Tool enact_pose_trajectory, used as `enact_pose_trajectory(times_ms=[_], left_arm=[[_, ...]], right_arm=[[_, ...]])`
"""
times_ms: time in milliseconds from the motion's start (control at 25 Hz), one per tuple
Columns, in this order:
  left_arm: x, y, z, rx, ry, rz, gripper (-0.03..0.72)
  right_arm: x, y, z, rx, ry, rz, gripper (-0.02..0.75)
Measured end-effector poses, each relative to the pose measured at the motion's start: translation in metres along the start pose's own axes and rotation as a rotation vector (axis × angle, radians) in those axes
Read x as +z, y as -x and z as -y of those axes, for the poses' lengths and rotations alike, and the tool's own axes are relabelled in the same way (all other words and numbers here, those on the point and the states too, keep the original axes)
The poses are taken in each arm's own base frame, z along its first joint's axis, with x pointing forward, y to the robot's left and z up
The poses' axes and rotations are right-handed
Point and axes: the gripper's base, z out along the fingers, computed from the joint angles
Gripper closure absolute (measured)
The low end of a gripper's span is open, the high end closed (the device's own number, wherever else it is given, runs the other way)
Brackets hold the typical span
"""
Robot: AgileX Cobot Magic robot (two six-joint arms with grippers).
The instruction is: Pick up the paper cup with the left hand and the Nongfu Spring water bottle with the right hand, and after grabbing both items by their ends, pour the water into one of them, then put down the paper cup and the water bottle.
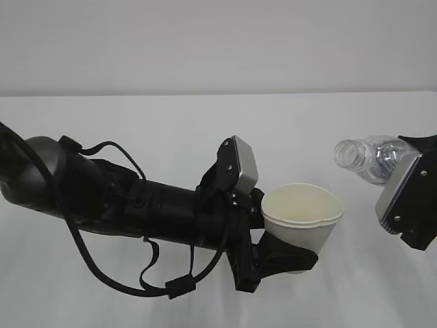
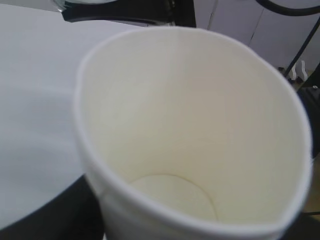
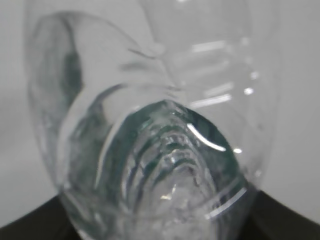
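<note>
Gripping the paper cup (image 1: 302, 217) low on its wall, the left hand (image 1: 276, 256) holds it upright. Right of the cup, apart, the right hand (image 1: 410, 198) clamps the tilted Nongfu Spring water bottle (image 1: 369, 157); pouring from there would likely spill short of the cup.

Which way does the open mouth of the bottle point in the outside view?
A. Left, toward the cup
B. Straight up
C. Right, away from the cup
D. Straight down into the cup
A: the bottle lies tilted with its open neck turned left toward the cup, apart from its rim.
</note>
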Motion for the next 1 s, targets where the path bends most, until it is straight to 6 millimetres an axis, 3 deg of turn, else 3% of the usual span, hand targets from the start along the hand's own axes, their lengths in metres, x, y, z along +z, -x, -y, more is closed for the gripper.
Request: enact_pose_trajectory(times_ms=[640, 1000], left_arm=[[0.0041, 0.0081, -0.0041, 0.003, 0.016, 0.036, 0.239], [0.0089, -0.0005, -0.0052, -0.016, -0.011, 0.045, 0.239]], right_arm=[[-0.0001, 0.0010, 0.0034, -0.096, -0.038, 0.010, 0.309], [-0.0002, 0.0017, 0.0055, -0.137, -0.061, 0.015, 0.309]])
